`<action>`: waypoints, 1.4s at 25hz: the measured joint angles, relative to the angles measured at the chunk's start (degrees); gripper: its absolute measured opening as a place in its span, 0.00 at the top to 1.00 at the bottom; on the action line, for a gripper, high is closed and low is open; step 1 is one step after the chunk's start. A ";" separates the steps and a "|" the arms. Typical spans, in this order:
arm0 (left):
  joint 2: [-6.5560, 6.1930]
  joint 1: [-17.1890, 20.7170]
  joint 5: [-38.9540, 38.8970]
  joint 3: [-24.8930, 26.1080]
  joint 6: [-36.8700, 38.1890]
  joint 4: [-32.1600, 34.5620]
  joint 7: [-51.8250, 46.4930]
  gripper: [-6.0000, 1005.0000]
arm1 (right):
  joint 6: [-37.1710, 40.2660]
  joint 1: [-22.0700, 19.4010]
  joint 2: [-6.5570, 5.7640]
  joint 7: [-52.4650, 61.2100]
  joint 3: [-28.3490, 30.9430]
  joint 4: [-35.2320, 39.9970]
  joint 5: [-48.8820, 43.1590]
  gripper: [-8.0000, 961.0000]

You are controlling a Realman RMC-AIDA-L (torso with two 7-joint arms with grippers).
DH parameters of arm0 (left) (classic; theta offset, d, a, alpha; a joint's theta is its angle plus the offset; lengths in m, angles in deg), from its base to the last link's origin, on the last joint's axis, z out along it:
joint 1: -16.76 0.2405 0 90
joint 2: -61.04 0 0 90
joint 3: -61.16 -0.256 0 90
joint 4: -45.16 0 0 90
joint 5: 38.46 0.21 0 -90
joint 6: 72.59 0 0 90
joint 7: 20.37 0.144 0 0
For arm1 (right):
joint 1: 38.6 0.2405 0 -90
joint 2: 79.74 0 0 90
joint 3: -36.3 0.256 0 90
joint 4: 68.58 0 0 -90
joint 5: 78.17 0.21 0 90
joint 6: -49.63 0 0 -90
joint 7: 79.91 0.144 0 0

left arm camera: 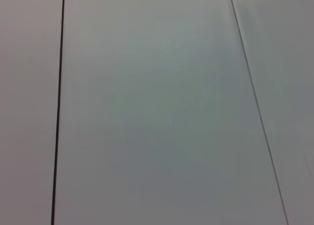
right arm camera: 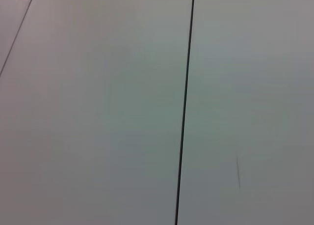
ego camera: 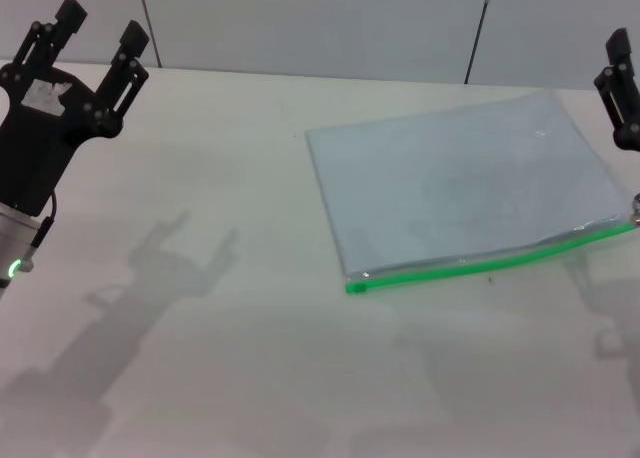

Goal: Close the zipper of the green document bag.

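The green document bag (ego camera: 465, 183) lies flat on the white table (ego camera: 230, 178), right of centre, a translucent pale blue-grey pouch. Its zipper (ego camera: 480, 261) is the bright green strip along the edge nearest me, and a small tab shows at the strip's left end. My left gripper (ego camera: 102, 25) is raised at the far left, well away from the bag, open and holding nothing. Only part of my right gripper (ego camera: 622, 83) shows at the right edge, above the bag's far right corner. Both wrist views show only wall.
Grey wall panels (ego camera: 320, 23) with dark seams stand behind the table's far edge. The same panels fill the left wrist view (left arm camera: 157, 107) and the right wrist view (right arm camera: 98, 107). Shadows of the arms fall on the table near me.
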 joint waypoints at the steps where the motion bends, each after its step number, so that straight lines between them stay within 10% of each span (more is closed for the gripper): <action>1: 0.00 0.00 0.00 0.00 -0.01 0.00 0.00 0.31 | 0.00 0.00 0.00 0.01 0.00 0.00 0.00 0.13; 35: 0.09 0.00 0.02 0.00 -0.03 -0.21 -0.09 0.31 | 0.00 0.00 0.00 0.07 0.00 0.00 0.00 0.14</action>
